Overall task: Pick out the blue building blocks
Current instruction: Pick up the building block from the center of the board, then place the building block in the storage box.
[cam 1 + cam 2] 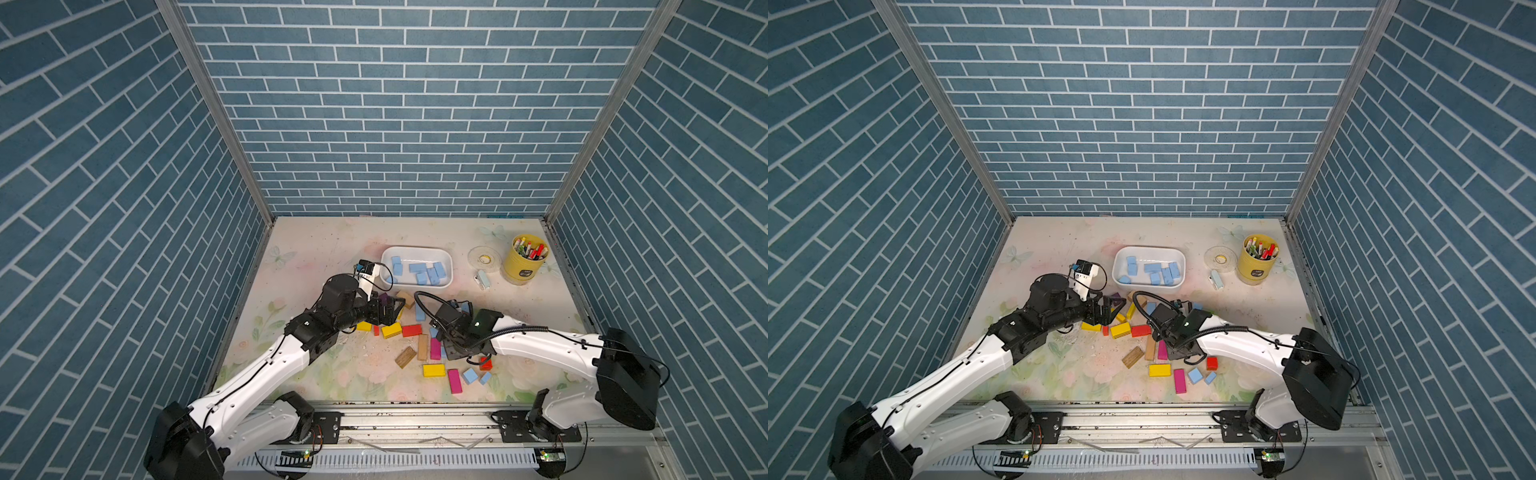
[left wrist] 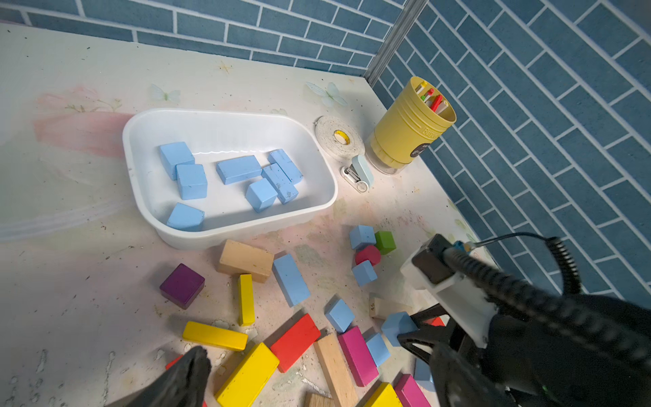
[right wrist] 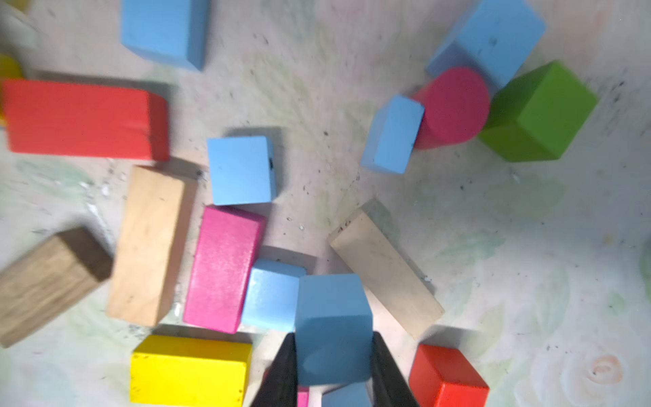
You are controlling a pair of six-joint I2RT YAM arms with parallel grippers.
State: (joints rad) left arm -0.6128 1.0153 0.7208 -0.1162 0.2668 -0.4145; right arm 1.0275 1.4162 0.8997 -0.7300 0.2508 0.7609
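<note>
On the surface (image 1: 316,249), blue blocks (image 2: 290,280) lie loose and in the tray (image 2: 229,112). The left end effector (image 1: 1113,309) is spread wide. A cube (image 3: 333,303) is pinched by the right end effector (image 3: 333,336); a straight lift clear of neighbours (image 3: 384,271) is advised.

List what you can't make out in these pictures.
- Light-blue wooden cube in the right hand: grip hidden under the right arm in both top views.
- Left hand: mostly cut off by the left wrist view's edge.
- Yellow pen pot: label too small in top views.
</note>
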